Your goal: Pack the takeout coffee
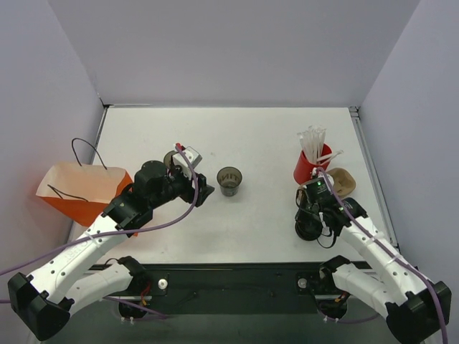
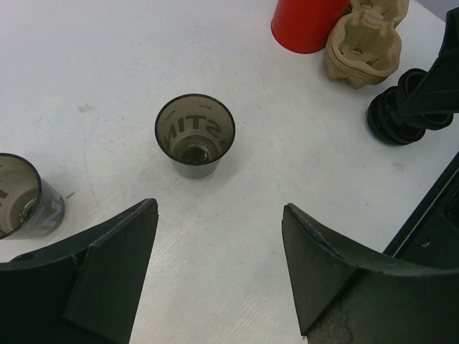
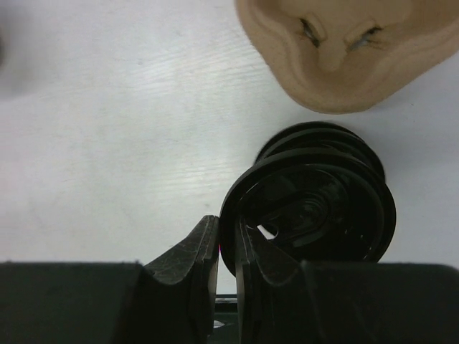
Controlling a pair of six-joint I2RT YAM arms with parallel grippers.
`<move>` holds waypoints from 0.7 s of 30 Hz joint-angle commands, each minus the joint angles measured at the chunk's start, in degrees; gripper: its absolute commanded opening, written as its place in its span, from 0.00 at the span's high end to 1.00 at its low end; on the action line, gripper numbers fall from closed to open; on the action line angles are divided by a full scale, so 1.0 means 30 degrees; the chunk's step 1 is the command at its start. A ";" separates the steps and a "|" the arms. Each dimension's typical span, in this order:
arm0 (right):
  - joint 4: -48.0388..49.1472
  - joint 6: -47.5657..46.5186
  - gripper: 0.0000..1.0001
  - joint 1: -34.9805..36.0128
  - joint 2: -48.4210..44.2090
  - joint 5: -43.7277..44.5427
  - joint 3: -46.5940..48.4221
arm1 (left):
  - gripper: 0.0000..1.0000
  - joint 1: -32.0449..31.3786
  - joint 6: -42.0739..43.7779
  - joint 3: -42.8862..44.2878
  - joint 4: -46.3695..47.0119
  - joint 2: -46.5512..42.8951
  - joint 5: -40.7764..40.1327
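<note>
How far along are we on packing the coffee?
Done: nothing packed; the middle cup stands lidless, apart from the bag. In hand: the right gripper pinches a lid by its rim; the left gripper is open, facing the middle cup. Left: probably lidding it, then bagging it.

I saw a white table (image 1: 272, 136). At nine o'clock sat an orange bag (image 1: 79, 190) with black handles (image 1: 90, 147); at three, a red cup (image 1: 310, 168) of white straws (image 1: 313, 140) and a tan carrier (image 1: 344, 180). The centre cup (image 1: 229, 180) was smoky dark, printed with block lettering. The lid (image 3: 308, 208) was glossy black, as was my left gripper (image 2: 219, 211).
</note>
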 commanded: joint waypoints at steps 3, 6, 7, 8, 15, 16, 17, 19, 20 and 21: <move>0.0468 -0.0900 0.87 -0.0142 -0.3124 -0.5612 0.2585 | 0.22 -0.0409 -0.0406 0.0826 -0.0043 -0.0218 -0.0197; 0.2137 0.0326 0.87 -0.0142 -0.4209 -0.9013 0.3494 | 0.22 -0.0409 -0.0527 0.0859 0.0216 -0.0772 0.1960; 0.3331 0.0707 0.87 -0.0171 -0.4559 -0.9746 0.3585 | 0.22 -0.0380 -0.0526 0.0801 0.0335 -0.1006 0.2523; 0.4068 0.1552 0.87 -0.0142 -0.4737 -1.1464 0.3673 | 0.22 -0.0380 -0.0613 0.0800 0.0423 -0.1444 0.3051; 1.2581 0.5742 0.86 -0.0083 -0.5879 -1.5522 0.2533 | 0.23 -0.0380 -0.4648 0.0245 0.3167 -0.2912 0.5516; 1.3500 0.6098 0.86 -0.0054 -0.6084 -1.5612 0.2212 | 0.23 -0.0380 -0.6339 0.0098 0.3816 -0.3000 0.5749; 1.4437 0.6479 0.86 -0.0054 -0.6463 -1.5729 0.1571 | 0.24 -0.0380 -0.7081 -0.0251 0.4548 -0.3059 0.6622; 1.7424 0.7972 0.86 -0.0054 -0.6671 -1.6255 0.0923 | 0.26 -0.0409 -0.9125 -0.0633 0.7476 -0.3089 0.7593; 1.8421 0.8644 0.86 -0.0025 -0.6585 -1.6547 0.0456 | 0.26 -0.0409 -0.9661 -0.0984 0.8268 -0.3089 0.8265; 1.9620 0.9173 0.86 -0.0054 -0.6468 -1.6811 0.0393 | 0.26 -0.0380 -1.0159 -0.1074 0.9291 -0.3089 0.8416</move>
